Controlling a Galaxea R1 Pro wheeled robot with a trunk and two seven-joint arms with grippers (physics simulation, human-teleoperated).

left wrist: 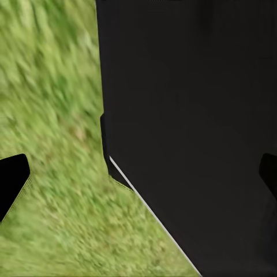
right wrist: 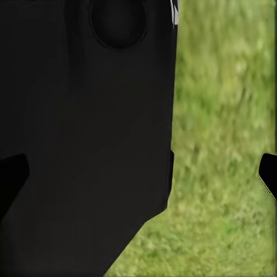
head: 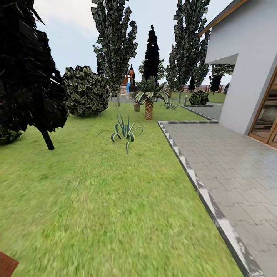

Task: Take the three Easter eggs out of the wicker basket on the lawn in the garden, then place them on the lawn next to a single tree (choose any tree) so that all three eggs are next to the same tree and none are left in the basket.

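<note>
The three Easter eggs and the wicker basket are out of view. The lawn (head: 100, 200) stretches ahead of me in the head view. Two trees with slim pale trunks and speckled crowns stand at its far end, one (head: 115, 46) left of centre and one (head: 187, 42) further right. In the left wrist view my left gripper (left wrist: 138, 179) is open, its dark fingertips (left wrist: 11, 182) far apart over grass and my own black body. My right gripper (right wrist: 138, 176) is open in the same way, with fingertips (right wrist: 11, 179) at the picture's edges.
Grey paving (head: 231, 173) with a pale kerb borders the lawn on the right, beside a white house (head: 246, 65). On the grass stand a spiky plant (head: 125, 132), a short palm (head: 149, 102), a round shrub (head: 84, 90), a black cypress (head: 152, 50) and a dark leaning tree (head: 27, 73).
</note>
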